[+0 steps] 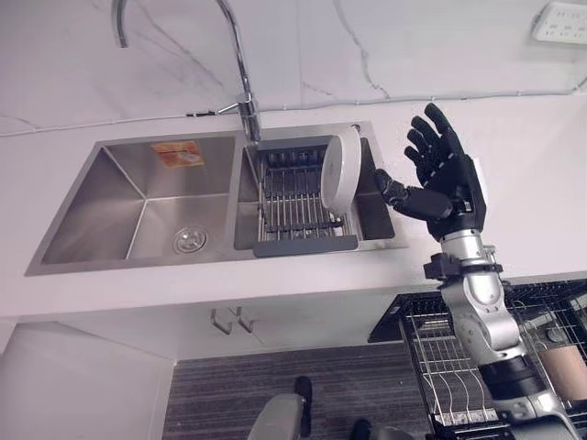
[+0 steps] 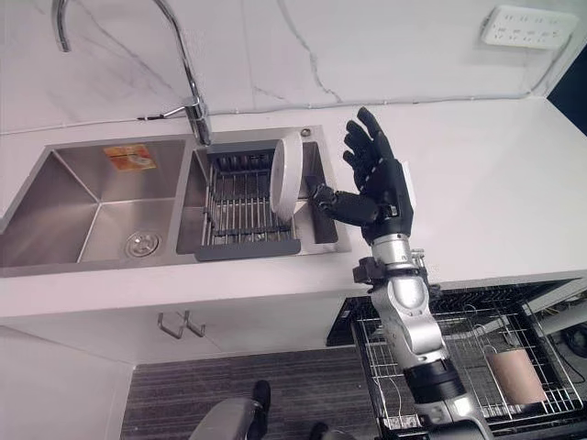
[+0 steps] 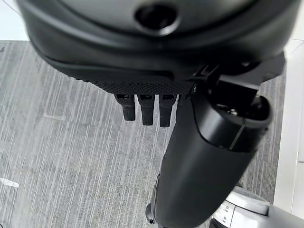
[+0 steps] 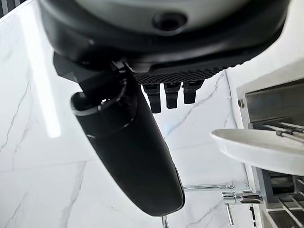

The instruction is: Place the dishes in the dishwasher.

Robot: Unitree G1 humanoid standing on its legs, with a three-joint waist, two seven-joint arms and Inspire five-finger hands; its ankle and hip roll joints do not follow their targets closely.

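Reach step: right hand (image 1: 445, 179) is held spread, just right of the white plate (image 1: 342, 172) standing in the sink rack (image 1: 293, 206). Plate must next be gripped.

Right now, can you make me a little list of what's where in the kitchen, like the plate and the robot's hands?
plate: white, standing on edge in the rack
rack: in the right basin of the sink
right hand: raised beside the plate, fingers spread, holding nothing
left hand: hanging over grey floor, empty
dishwasher basket: pulled out below the counter, brown cup inside
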